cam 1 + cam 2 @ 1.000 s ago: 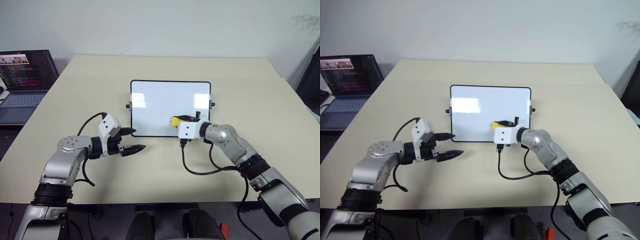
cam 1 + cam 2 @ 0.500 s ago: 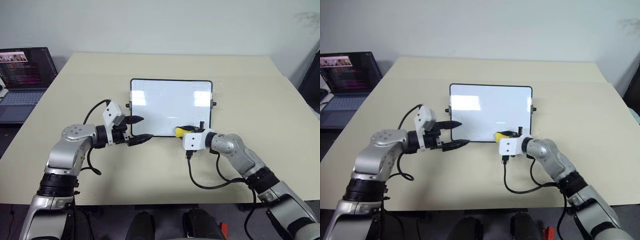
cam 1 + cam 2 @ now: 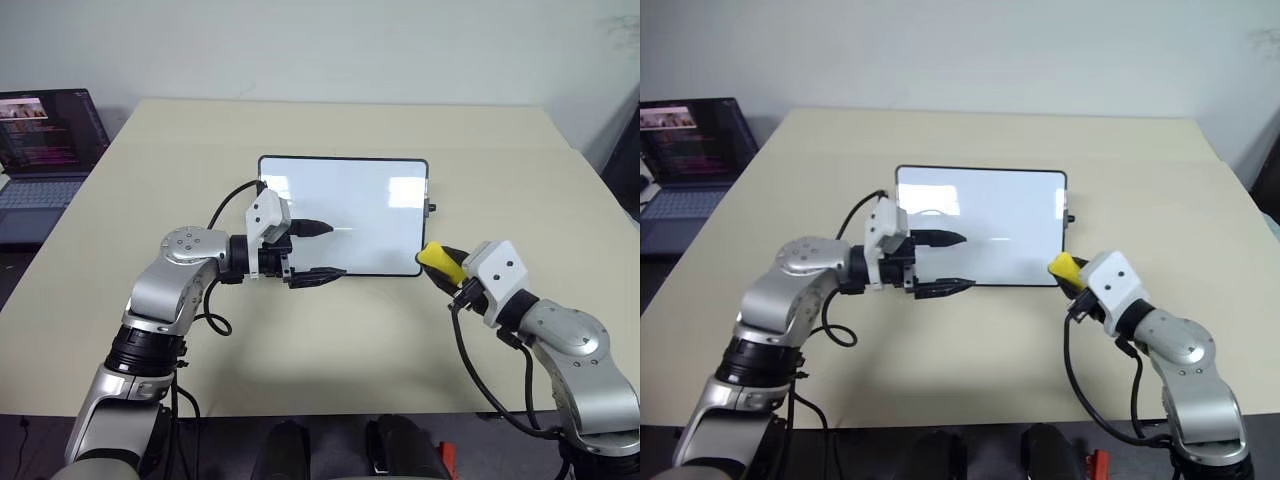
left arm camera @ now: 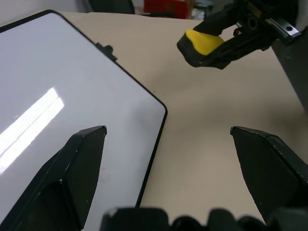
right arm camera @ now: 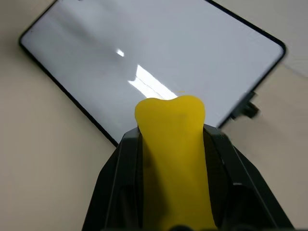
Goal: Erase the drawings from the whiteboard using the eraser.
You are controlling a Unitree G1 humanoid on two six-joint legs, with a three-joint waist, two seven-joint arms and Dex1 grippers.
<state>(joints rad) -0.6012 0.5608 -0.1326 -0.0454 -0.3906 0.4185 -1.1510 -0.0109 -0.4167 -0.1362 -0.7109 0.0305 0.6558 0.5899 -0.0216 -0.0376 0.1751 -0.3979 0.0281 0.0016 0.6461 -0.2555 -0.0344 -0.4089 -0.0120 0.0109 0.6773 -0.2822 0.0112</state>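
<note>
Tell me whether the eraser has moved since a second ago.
Yes. The eraser, clamped in the right gripper, has come off the whiteboard past its near right corner.

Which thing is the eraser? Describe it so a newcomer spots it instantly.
Start at the whiteboard mid-table. Just off its near right corner, the right end effector is shut on the eraser. It is a small bright yellow block, the only yellow thing there.

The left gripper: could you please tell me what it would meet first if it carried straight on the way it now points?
Probably the eraser held by the right gripper, which lies ahead of the left gripper past the whiteboard's near corner. Depth is unclear, so it might pass just beside it.
</note>
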